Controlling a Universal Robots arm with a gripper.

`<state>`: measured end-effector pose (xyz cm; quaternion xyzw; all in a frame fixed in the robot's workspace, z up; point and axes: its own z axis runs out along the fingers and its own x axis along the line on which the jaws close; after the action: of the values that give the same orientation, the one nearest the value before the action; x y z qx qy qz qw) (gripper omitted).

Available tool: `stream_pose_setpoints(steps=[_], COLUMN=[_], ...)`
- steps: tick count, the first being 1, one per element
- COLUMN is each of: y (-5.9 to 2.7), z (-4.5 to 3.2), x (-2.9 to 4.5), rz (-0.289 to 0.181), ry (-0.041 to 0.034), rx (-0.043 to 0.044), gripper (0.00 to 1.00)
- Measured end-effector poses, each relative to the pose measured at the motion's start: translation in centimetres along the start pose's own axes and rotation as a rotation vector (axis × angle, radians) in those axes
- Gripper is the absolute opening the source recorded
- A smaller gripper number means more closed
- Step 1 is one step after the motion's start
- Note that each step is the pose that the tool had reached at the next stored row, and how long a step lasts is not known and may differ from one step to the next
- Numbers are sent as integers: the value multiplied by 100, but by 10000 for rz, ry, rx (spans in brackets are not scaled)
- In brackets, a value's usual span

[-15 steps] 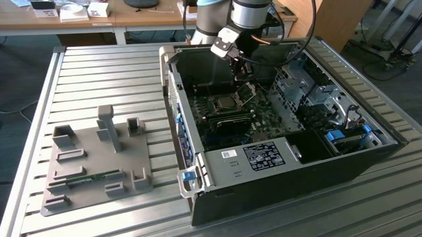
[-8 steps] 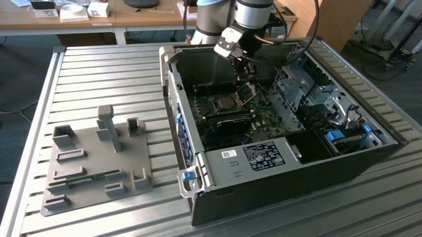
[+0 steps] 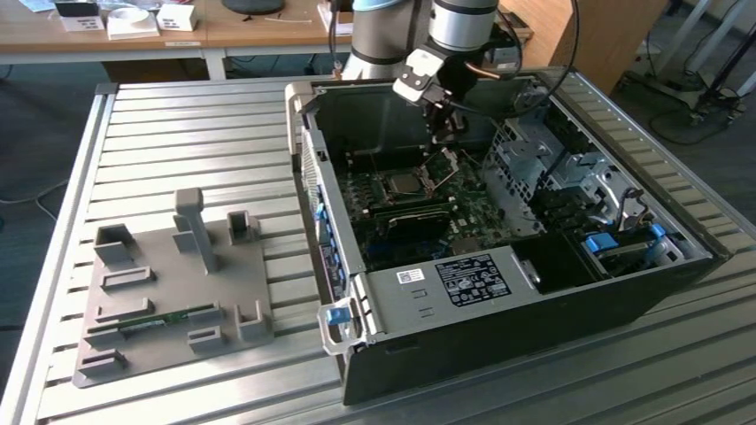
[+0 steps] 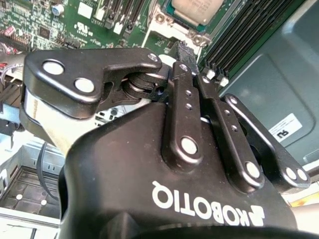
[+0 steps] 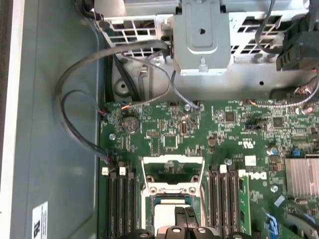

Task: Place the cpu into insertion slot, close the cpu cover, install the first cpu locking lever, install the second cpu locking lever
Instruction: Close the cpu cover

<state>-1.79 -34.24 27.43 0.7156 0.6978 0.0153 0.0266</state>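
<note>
Grey fixture tray [image 3: 177, 292] with green memory stick [image 3: 154, 320] lay on slatted desk [image 3: 201, 133], at exterior view's left of open computer case [image 3: 508, 328]. Inside case, cpu [image 3: 408, 183] sat in insertion slot [image 4: 162, 20]. Cpu cover [image 3: 447, 166] stood raised just beyond. Claw [image 3: 447, 137] hovered over cover, fingers [image 4: 182, 55] clenched together, nothing seen between.
</note>
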Motion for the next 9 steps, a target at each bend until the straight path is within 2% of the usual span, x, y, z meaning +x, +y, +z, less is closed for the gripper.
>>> stream_pose_setpoints(steps=[9], y=[196], z=[12], x=[5], rz=[0], ry=[0], rx=[0], gripper=[11])
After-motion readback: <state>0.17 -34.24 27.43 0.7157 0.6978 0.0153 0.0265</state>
